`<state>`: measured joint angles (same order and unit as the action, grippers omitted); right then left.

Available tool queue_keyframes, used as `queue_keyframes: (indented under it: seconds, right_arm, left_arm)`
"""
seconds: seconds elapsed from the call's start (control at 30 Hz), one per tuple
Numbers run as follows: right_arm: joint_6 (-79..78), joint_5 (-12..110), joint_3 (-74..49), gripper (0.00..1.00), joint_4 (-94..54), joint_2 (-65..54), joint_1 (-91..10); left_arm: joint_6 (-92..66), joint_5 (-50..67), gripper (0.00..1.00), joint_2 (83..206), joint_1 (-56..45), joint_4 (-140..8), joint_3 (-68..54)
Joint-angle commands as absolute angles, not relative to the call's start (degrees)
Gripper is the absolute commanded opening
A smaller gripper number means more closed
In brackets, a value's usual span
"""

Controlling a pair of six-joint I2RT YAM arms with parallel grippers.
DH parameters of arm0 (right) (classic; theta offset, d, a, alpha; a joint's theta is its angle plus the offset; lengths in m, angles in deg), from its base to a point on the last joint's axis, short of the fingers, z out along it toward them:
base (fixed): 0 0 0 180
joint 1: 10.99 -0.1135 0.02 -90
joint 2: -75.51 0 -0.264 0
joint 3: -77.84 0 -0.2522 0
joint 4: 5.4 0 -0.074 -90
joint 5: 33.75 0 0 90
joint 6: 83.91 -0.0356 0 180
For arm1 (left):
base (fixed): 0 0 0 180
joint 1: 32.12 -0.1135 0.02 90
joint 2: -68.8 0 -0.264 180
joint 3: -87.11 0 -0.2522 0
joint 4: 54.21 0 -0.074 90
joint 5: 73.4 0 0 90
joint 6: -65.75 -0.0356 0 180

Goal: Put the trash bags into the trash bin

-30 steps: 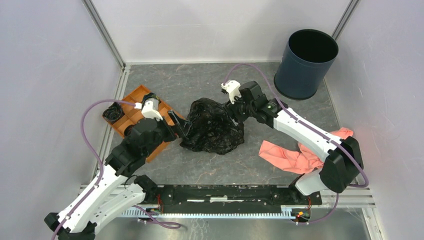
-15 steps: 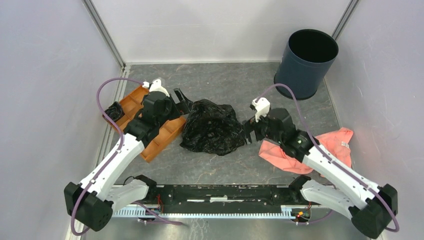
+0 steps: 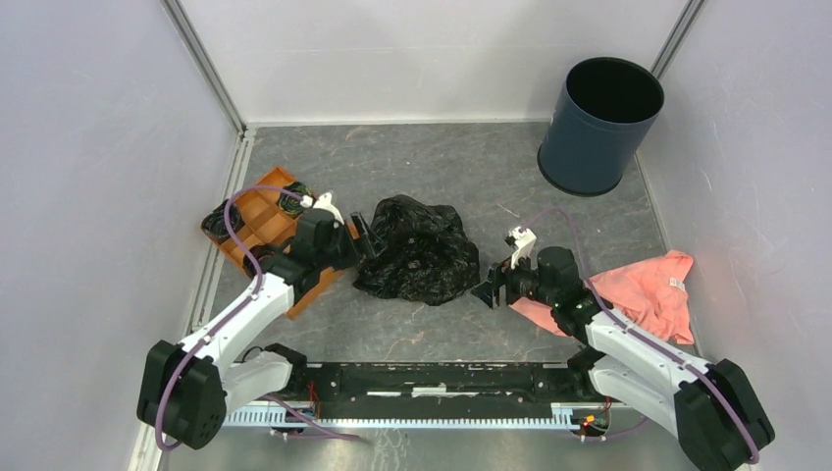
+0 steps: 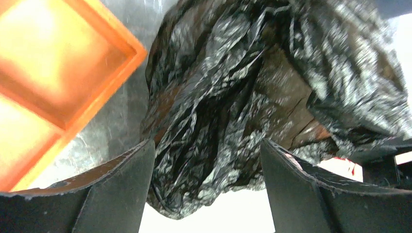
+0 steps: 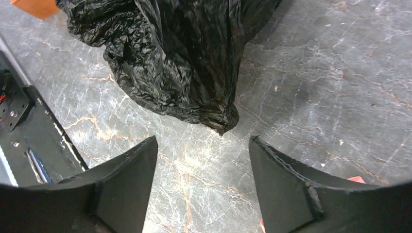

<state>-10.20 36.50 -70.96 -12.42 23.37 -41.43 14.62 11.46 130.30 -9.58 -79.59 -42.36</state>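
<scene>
- Your left claw [image 3: 370,237] is open, its two fingers spread wide and pinching nothing. It sits at the left edge of the large trash bag [image 3: 417,250], just past the right corner of the orange tray [image 3: 257,208].
- From the left wrist view, you see crinkled black film filling the space ahead of the gap, with one dark finger [image 4: 127,180] on each side of it. Whether the fingers touch the film, you cannot tell.
- Your right claw [image 3: 491,291] is also open and holds nothing. It sits low over the tabletop [image 3: 442,162], near the bag's near-right corner and pointing towards it.
- From the right wrist view, a strip of bare marbled surface separates the fingertips from the bag's nearest fold, so there is no contact on that side.
- That large bag lies as a loose, glossy heap on the middle of the tabletop, between the two claws.
- Three smaller black wads sit in the tray, one at its left end [image 3: 223,220], one at its far corner [image 3: 291,199] and one partly hidden beside your left arm.
- Your trash bin [image 3: 584,147] stands upright in the far right corner, mouth up, well apart from the heap and from both claws.
- A pink cloth [image 3: 648,292] lies crumpled on the right side, partly under your right arm.
</scene>
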Motion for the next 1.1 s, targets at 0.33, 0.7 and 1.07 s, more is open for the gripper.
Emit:
queue_keyframes:
  seconds: [0.33,0.7,1.07]
  right_arm:
    - [-16.87,28.49,-78.71,0.49,17.97,12.61,-36.42]
    - [-24.2,23.64,-76.39,0.51,38.88,-5.26,-36.42]
    - [-21.06,34.09,-75.81,0.48,30.8,-7.01,-36.43]
  left_arm:
    - [18.11,8.37,0.83,124.61,-9.36,-76.23,-48.23]
    - [18.81,7.57,0.82,124.17,-8.51,-75.74,-51.15]
    - [19.07,7.88,0.81,122.36,-7.43,-76.12,-52.96]
